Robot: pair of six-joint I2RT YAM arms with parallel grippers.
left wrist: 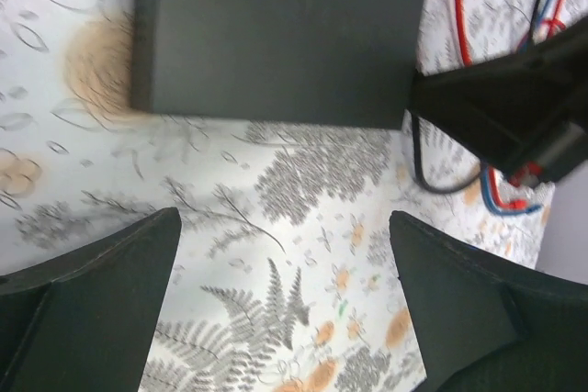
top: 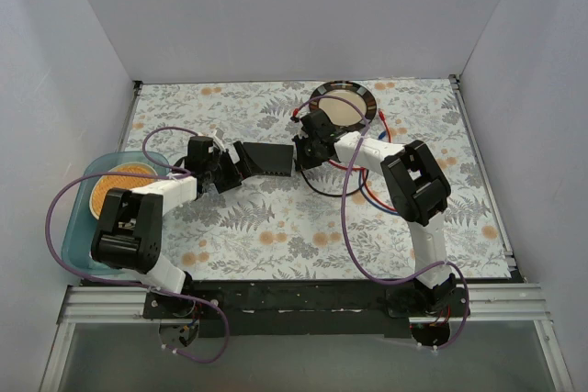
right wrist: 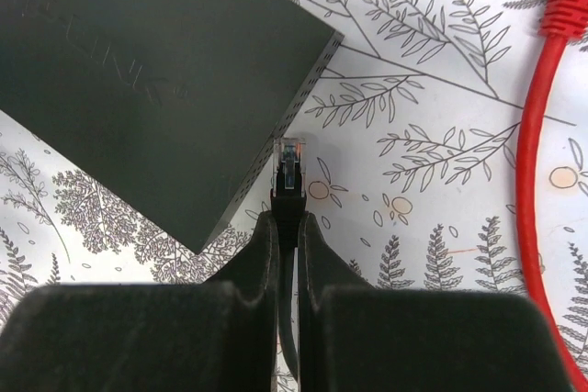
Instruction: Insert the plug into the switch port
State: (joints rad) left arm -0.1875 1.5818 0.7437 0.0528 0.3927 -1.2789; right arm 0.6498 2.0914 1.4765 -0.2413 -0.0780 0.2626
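Note:
The flat black switch box (top: 266, 158) lies mid-table; its top also fills the upper part of the left wrist view (left wrist: 276, 34). Its row of ports is along its front edge. My right gripper (right wrist: 288, 219) is shut on a black cable just behind its clear plug (right wrist: 291, 158). The plug tip sits beside the box's (right wrist: 138, 71) perforated side wall near a corner, not inside anything. In the top view the right gripper (top: 303, 155) is at the box's right end. My left gripper (left wrist: 285, 227) is open and empty, just short of the box, at its left end (top: 223, 172).
A dark-rimmed round plate (top: 342, 103) sits behind the right gripper. Red (right wrist: 542, 135) and blue (left wrist: 496, 195) cables lie loose right of the box. A teal tray (top: 81, 227) holding an orange dish stands at the left edge. White walls enclose the table.

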